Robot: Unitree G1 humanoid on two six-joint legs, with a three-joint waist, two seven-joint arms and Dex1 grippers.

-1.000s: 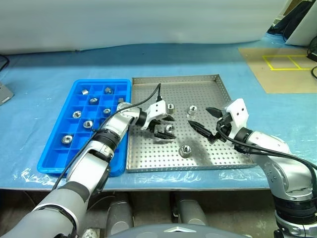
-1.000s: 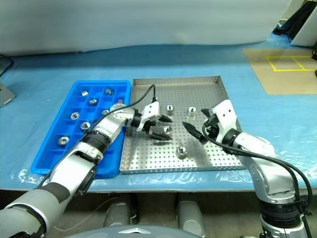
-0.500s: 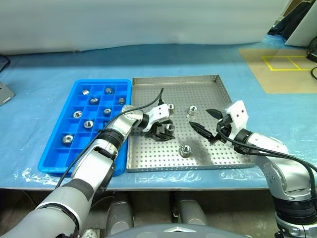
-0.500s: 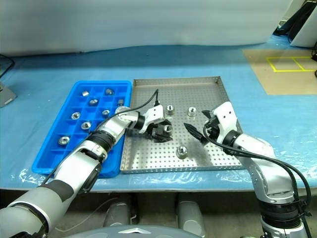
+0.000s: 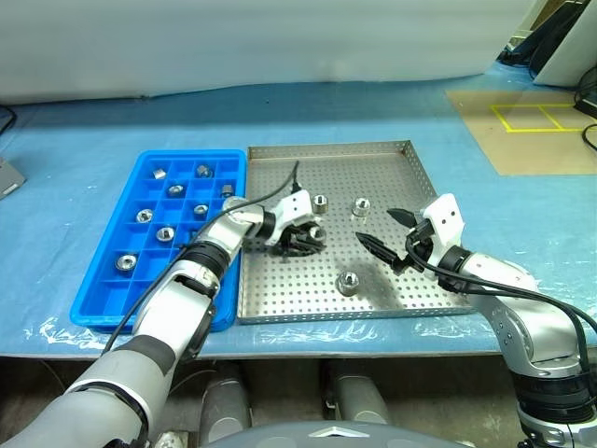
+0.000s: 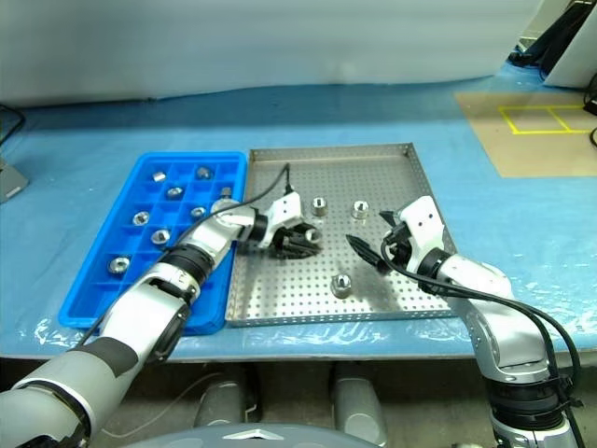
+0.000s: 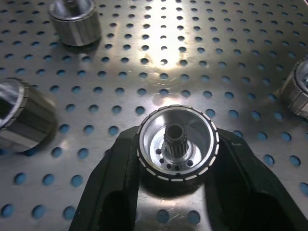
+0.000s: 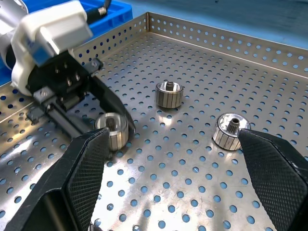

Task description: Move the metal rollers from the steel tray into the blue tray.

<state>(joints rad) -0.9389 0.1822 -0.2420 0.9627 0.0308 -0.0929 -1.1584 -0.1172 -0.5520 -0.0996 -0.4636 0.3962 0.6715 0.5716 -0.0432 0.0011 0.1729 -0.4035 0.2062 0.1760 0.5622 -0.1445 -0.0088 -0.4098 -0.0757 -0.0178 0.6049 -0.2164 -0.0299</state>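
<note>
Roller (image 7: 176, 143) sits on the steel tray (image 5: 392, 177) floor near its blue-tray side, pinched between the left gripper (image 5: 308, 239) fingers (image 7: 115, 183). Three more rollers (image 5: 348, 281) lie loose on the steel tray, others already in the blue tray (image 5: 103, 299) compartments. Right gripper (image 5: 390, 233) hovers over the steel tray, jaws wide apart, holding nothing.

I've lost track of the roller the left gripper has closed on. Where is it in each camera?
Left eye view: roller between the left gripper's fingers, left-centre of the steel tray.
Right eye view: same spot.
Left wrist view: centre, clamped between both fingers.
Right wrist view: left of centre, at the black fingers.
Shared landmark: the tray's perforated floor.
</note>
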